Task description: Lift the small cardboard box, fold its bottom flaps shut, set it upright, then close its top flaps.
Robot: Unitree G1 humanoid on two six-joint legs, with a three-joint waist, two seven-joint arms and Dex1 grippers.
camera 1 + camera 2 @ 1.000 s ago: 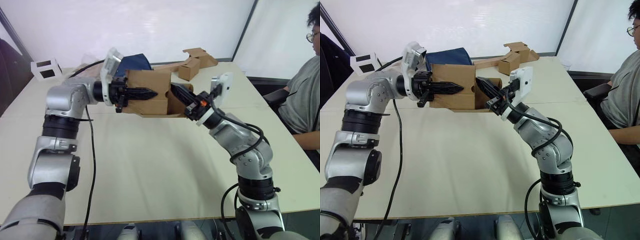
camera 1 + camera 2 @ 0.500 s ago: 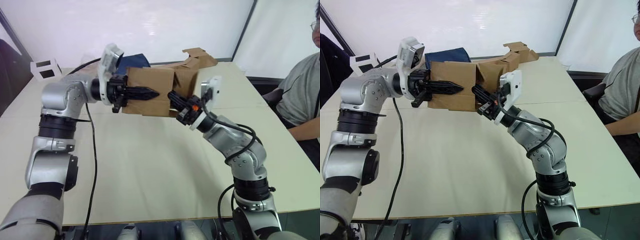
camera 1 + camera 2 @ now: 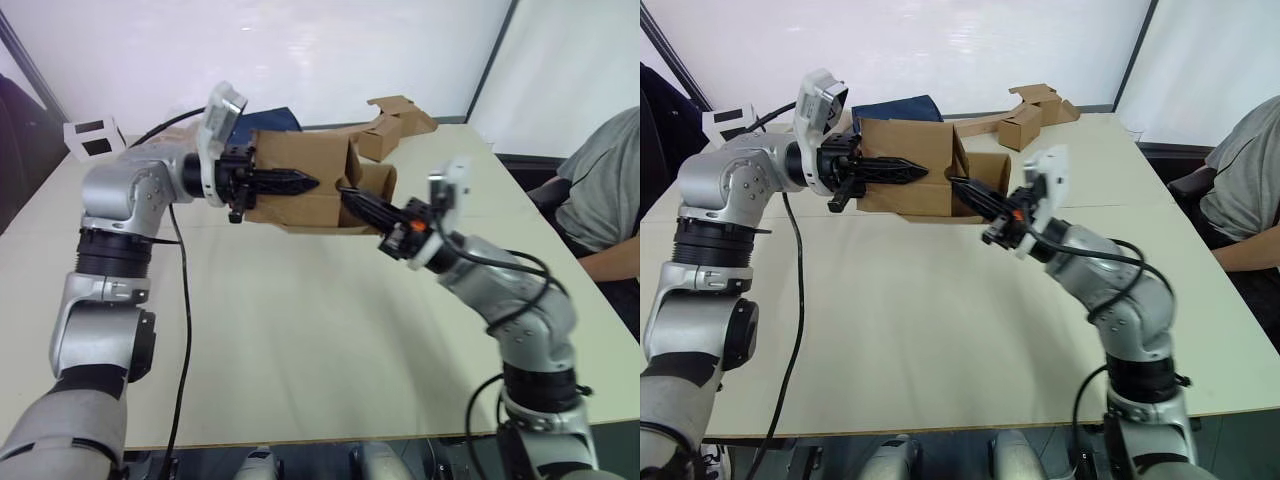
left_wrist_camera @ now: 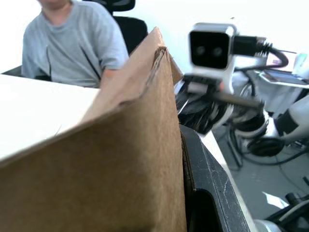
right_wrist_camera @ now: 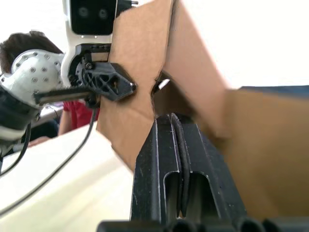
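Lying sideways, the small cardboard box (image 3: 300,180) faces right, left pincer (image 3: 300,185) clamping its wall.

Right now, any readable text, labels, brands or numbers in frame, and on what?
None readable.
Plain brown corrugated cardboard box held above the table: unmarked.
Small white box at the table's far left corner: black squares, no letters.
Brown cardboard boxes at the far edge: no print visible.

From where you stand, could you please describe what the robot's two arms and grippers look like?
Both arms have silver metal shells with black joint bands. The left gripper and right gripper each have two long black fingers, behind a white camera housing. Black cables loop along both arms; the right wrist carries a small orange mark.
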